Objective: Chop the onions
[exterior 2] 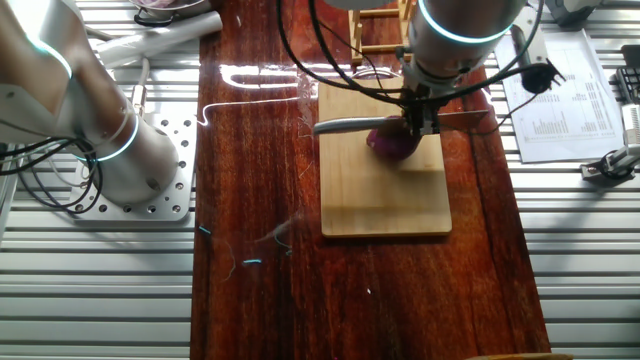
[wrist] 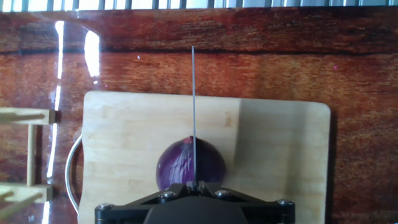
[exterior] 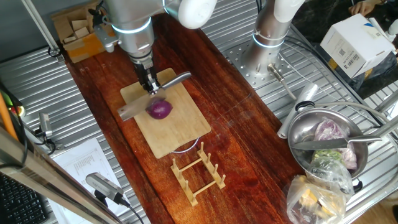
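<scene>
Pincer (exterior: 149,86) clenched on knife (exterior: 155,95), blade poised over onion (exterior: 160,109), board (exterior: 186,127) centre; step: first cut; next: straight downward press.

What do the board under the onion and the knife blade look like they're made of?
The cutting board looks like bamboo or pale wood: matte, light tan, faint grain. The knife blade looks like bare steel: grey, shiny, thin edge-on in the hand view. It is held in the gripper above the onion.

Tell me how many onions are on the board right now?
1. A single round dark-purple red onion sits near the middle of the rectangular bamboo cutting board, under the steel knife blade. None visible elsewhere.
</scene>
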You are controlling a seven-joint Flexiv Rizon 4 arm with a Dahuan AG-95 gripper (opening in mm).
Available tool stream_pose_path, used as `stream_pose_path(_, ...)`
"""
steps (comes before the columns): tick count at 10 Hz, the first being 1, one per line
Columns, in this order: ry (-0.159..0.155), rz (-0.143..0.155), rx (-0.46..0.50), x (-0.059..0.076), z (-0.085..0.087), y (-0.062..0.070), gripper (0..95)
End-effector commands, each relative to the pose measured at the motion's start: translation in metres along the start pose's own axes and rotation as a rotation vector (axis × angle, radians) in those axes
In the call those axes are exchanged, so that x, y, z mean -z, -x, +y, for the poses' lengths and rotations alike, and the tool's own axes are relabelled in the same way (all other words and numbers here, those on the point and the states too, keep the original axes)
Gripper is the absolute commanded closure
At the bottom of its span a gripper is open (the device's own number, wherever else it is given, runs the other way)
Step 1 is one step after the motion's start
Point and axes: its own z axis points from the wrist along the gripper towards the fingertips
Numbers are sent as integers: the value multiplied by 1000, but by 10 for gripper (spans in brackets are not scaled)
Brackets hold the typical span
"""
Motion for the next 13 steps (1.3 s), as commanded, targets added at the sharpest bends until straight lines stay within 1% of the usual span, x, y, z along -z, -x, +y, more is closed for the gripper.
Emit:
stream_pose_path(1, 3, -3, 8, -8, 0, 0, 950)
stream_pose_path(2, 3, 8, 9, -3, 1, 0, 950)
stream_pose_path(3, 6, 10, 8, 2, 1, 0, 950)
stream_pose_path(4, 9, 8, 5, 5, 1, 0, 950)
stream_pose_path(5, 11, -4, 8, 4, 1, -1, 950)
stream_pose_path(6, 15, -9, 9, 2, 1, -1, 950)
stream_pose_path(8, 13, -4, 16, 3, 1, -2, 950)
stream_pose_path(11, 12, 13, 21, 7, -2, -6, 950)
stream_pose_path(13, 8, 31, 22, 11, -5, -11, 950)
